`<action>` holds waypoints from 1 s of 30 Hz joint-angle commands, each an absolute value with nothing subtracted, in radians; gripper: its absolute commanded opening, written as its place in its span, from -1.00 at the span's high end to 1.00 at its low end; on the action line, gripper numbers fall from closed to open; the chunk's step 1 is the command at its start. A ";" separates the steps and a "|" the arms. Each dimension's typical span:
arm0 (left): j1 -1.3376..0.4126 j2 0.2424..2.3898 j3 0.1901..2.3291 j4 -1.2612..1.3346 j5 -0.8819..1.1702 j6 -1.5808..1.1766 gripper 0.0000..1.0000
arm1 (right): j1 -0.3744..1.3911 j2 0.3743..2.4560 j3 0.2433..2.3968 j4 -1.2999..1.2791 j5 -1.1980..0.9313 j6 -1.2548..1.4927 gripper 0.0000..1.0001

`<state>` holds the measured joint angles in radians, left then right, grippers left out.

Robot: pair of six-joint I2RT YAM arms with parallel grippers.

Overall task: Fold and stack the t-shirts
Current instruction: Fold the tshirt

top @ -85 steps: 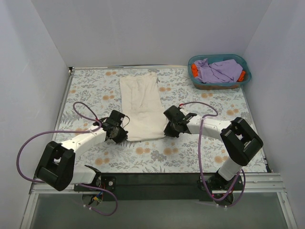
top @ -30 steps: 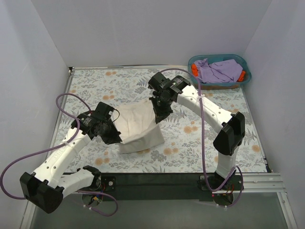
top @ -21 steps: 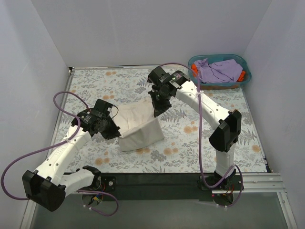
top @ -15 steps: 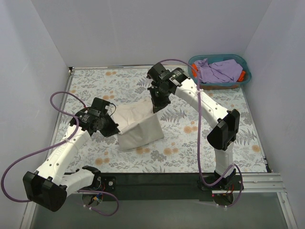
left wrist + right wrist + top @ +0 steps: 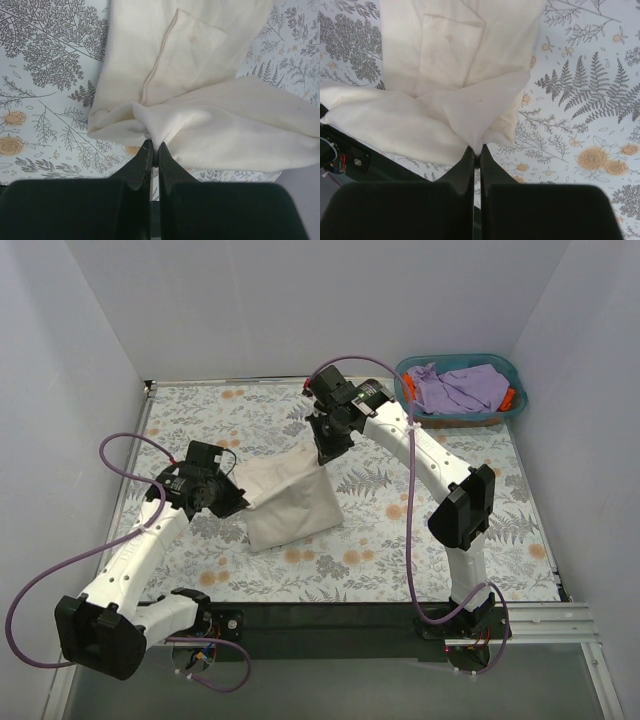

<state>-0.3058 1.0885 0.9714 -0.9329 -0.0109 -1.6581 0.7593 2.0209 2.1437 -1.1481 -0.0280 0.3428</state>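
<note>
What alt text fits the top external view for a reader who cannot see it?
Two robot arms hold a cream t-shirt partly lifted over a floral table, the left gripper and right gripper each pinching the cloth. A teal basket with a purple garment stands in the far right corner.

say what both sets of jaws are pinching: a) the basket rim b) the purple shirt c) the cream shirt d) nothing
c, each wrist view shows the jaws shut on a bunched corner of the cream shirt, lifted above the table.
</note>
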 commanded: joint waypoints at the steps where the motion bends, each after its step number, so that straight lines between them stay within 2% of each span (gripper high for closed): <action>1: -0.285 1.094 0.954 -0.871 -0.023 -1.667 1.00 | 0.753 2.025 2.180 -1.045 0.014 0.282 0.97; 13: -0.255 1.120 0.905 -0.766 -0.098 -1.706 1.00 | 0.746 2.086 2.131 -0.890 0.052 0.244 0.97; 18: -0.245 1.140 0.873 -0.703 -0.139 -1.706 1.00 | 0.733 2.094 2.048 -0.786 0.083 0.229 0.97; 30: -0.225 1.287 0.821 -0.497 -0.164 -1.674 1.00 | 0.698 2.151 1.960 -0.670 0.103 0.250 0.97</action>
<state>-0.2367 1.2743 0.8253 -0.5686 -0.1028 -1.6913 0.7216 2.1525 1.9766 -0.7467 0.0578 0.2523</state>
